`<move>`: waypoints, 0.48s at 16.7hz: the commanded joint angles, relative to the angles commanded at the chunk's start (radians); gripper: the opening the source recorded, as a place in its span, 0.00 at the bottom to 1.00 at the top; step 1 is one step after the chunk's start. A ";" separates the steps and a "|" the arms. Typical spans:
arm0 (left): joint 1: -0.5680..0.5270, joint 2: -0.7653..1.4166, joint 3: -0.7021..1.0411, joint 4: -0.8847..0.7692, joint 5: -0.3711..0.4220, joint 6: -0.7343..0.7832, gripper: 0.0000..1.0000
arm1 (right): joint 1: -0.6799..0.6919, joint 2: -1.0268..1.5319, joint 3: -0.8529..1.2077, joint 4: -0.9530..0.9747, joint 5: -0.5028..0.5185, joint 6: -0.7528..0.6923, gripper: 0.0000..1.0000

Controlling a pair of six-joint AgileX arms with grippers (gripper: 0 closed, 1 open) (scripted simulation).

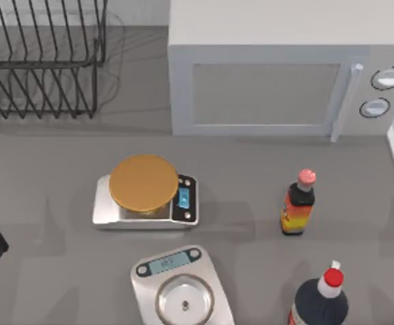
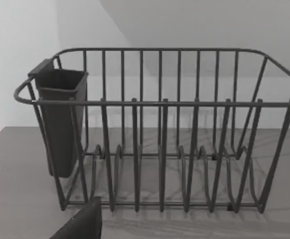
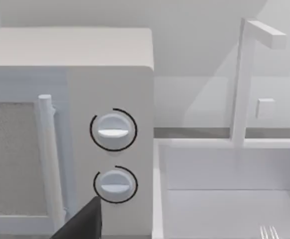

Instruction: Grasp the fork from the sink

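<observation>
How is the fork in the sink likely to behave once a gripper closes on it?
Only the fork's thin pale tines show, low in the sink beside the microwave. It looks like rigid metal, so probably stiff and light. Its slim, smooth form may slip between fingers, and lying low against the basin floor could make it awkward to pinch.

The thin, shiny silver metal fork (image 3: pixel 269 232) lies down low inside the white box-shaped sink (image 3: pixel 224 209), near the front of its pale floor. I can see just its pointed tines, side by side, pointing toward the back wall of the sink. The rest of the fork, its long handle, is cut off from sight
</observation>
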 joint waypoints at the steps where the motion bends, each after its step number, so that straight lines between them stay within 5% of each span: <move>1: 0.000 0.000 0.000 0.000 0.000 0.000 1.00 | 0.000 0.000 0.000 0.000 0.000 0.000 1.00; 8: 0.000 0.000 0.000 0.000 0.000 0.000 1.00 | -0.032 0.216 0.213 -0.140 0.001 -0.030 1.00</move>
